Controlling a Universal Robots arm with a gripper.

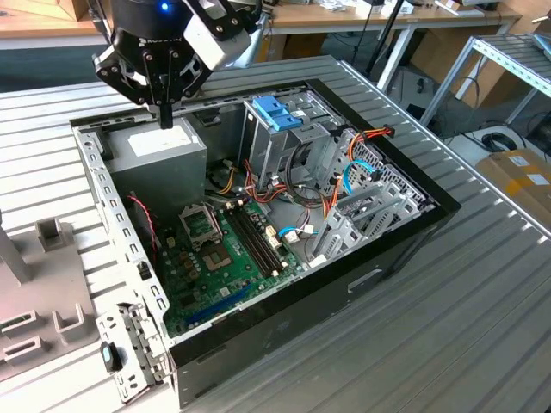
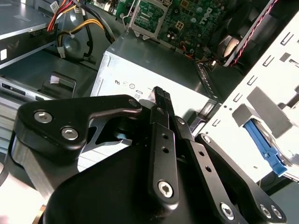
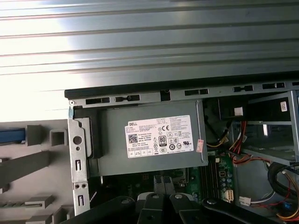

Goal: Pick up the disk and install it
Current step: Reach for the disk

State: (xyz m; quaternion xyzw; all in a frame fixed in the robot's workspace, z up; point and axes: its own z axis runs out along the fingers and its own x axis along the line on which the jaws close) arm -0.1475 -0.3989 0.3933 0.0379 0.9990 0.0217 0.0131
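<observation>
My gripper (image 1: pixel 165 114) hangs shut over the open computer case, its tips just above the big grey box with a white label (image 1: pixel 159 142). Nothing is held between its fingers. In both wrist views the shut gripper (image 2: pixel 160 94) (image 3: pixel 161 181) points at that box (image 3: pixel 154 140). The disk shows as a bright blue rail (image 2: pixel 265 148) outside the case wall, lying on a light grey fixture. The first wrist view catches the same blue rail (image 3: pixel 11 135); the disk's metal body is hidden. The gripper is well apart from it.
The case (image 1: pixel 379 249) lies open on a ribbed metal table (image 1: pixel 482 327). Inside are a green motherboard (image 1: pixel 224 249), bundled cables (image 1: pixel 250 185) and a tall metal cage with a blue handle (image 1: pixel 275 112). A grey fixture (image 1: pixel 39 292) sits at the exterior view's left.
</observation>
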